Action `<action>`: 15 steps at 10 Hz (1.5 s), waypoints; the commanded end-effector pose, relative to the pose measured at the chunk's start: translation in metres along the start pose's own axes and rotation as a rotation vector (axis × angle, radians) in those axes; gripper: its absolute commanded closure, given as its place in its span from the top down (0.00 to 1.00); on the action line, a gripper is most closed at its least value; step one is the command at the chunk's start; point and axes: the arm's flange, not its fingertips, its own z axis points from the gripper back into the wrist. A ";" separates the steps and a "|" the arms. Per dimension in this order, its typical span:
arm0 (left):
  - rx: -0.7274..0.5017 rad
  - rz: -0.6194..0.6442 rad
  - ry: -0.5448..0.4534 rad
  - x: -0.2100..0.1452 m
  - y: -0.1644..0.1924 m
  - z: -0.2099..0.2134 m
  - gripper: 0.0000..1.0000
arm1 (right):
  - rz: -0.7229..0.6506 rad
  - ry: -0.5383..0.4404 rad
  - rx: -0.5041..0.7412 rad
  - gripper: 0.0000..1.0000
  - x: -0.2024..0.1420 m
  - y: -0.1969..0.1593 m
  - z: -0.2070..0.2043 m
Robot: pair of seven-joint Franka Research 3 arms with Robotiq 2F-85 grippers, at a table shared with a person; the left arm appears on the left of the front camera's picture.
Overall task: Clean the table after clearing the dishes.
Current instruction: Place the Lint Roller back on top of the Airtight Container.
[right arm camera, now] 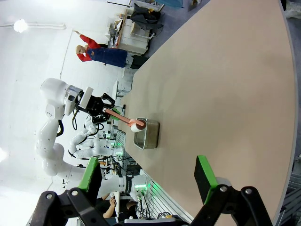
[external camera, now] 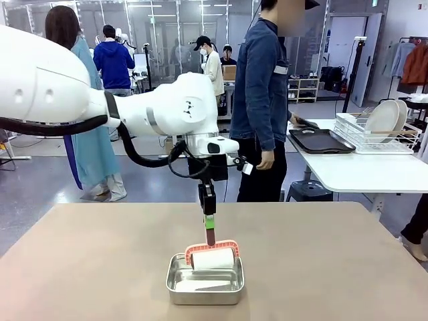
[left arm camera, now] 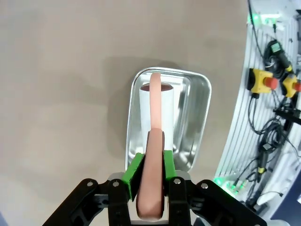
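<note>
The tan-brown table [external camera: 348,267] carries a small steel pan [external camera: 204,286] near its front middle. A white roller [external camera: 214,259] with a pink frame is held just over the pan. My left gripper [external camera: 210,223] hangs straight above it, shut on the roller's pink handle [left arm camera: 151,188]; the green pads [left arm camera: 134,172] press both sides of the handle. The pan [left arm camera: 197,117] lies directly below. My right gripper [right arm camera: 146,175] is open with nothing between its fingers, hovering off the table's side, well away from the pan [right arm camera: 147,135]. White dishes [external camera: 384,118] stand in a wire rack.
A person [external camera: 261,100] stands beyond the far edge, beside a white table [external camera: 361,170] that bears a dark tray [external camera: 321,141] and the wire rack [external camera: 374,139]. Other people stand farther back. Cables and emergency-stop buttons [left arm camera: 263,80] sit off the table's robot side.
</note>
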 end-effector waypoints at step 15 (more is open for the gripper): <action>0.036 -0.079 0.062 0.006 0.041 -0.021 1.00 | 0.021 -0.007 0.007 1.00 0.000 0.003 0.000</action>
